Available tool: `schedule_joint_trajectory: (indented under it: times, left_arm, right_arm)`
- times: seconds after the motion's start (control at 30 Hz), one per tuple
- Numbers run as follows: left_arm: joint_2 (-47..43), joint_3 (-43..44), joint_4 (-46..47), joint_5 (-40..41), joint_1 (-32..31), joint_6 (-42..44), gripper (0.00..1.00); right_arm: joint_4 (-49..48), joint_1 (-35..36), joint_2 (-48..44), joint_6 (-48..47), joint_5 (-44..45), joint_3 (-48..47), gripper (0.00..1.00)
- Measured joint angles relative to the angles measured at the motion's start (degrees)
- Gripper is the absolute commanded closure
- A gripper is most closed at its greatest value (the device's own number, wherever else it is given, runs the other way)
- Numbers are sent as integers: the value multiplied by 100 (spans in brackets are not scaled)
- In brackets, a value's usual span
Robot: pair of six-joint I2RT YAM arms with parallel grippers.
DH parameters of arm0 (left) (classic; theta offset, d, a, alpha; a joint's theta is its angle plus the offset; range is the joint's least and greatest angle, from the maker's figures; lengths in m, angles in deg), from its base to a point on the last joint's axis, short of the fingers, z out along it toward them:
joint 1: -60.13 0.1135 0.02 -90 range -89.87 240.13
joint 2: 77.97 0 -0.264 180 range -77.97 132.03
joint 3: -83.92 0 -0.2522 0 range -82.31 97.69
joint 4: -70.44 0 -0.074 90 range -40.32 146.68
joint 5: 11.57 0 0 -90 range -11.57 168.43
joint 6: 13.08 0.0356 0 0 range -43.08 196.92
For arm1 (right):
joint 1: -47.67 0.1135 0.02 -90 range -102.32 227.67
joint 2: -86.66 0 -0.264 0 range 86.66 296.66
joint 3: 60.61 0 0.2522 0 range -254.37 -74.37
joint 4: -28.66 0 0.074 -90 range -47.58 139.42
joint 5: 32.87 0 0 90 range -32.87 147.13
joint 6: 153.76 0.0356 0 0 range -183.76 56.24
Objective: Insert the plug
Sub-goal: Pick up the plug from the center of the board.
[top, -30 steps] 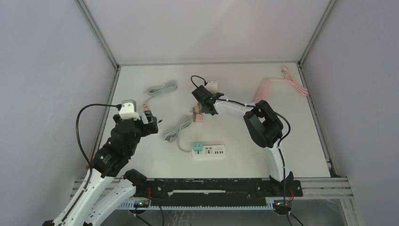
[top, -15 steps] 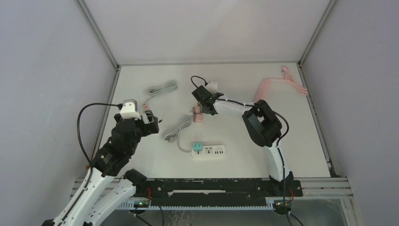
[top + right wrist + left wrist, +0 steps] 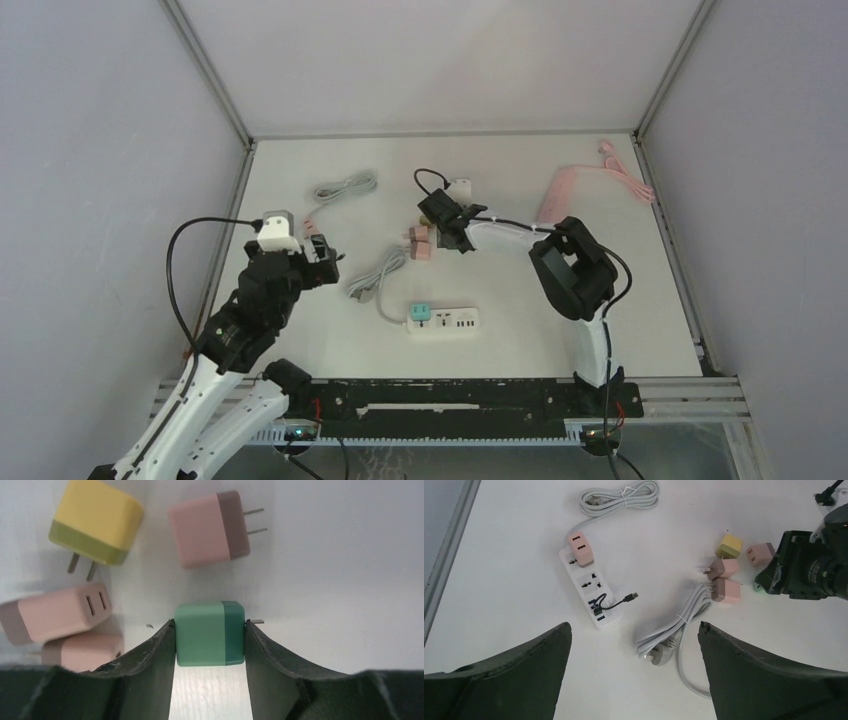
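The right arm [image 3: 560, 265] reaches across to the cluster of adapters at mid-table, and its jaws are clenched on the small green square plug adapter [image 3: 210, 634], one finger flush on each side. The adapter appears to rest on the table, just beside a pink two-prong adapter [image 3: 210, 527], a yellow adapter [image 3: 95, 522] and a pink adapter with twin slots [image 3: 55, 612]. The left arm [image 3: 255, 300] hangs over the left side of the table with its jaws released, wide apart and holding nothing.

The step in hand looks like securing the green adapter before lifting. One metal prong [image 3: 256, 621] peeks out past the finger on the darker end, so the grip seems to run along the adapter's length, with a finger over the prong face. That could block insertion, so a lift should be slow and straight up, clear of the neighbours, and a regrasp on the plain sides may be needed so the prongs point free.

Two white power strips are candidates: one with a green block [image 3: 443, 322] near the arms, one with a pink block [image 3: 591, 587] under the left arm; I cannot tell which is meant. A loose grey coiled cable [image 3: 679, 625] lies between.

The white matte table [image 3: 500, 350] looks smooth, so an adapter might slide. Plain grey walls [image 3: 100, 150] on metal framing enclose it
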Motion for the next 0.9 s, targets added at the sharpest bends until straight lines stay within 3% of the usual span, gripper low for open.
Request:
schedule_joint_trajectory:
  times: [0.37,0.9]
  left_arm:
    - [122,2,-44,-588,2,-553,0]
    - [282,2,7,-1639,4,-1742,1]
  right_arm:
    - [-520,236,-1718,-844,-306,1244,58]
    - [-1115,1084,-3480,-2583,-1189,2559,58]
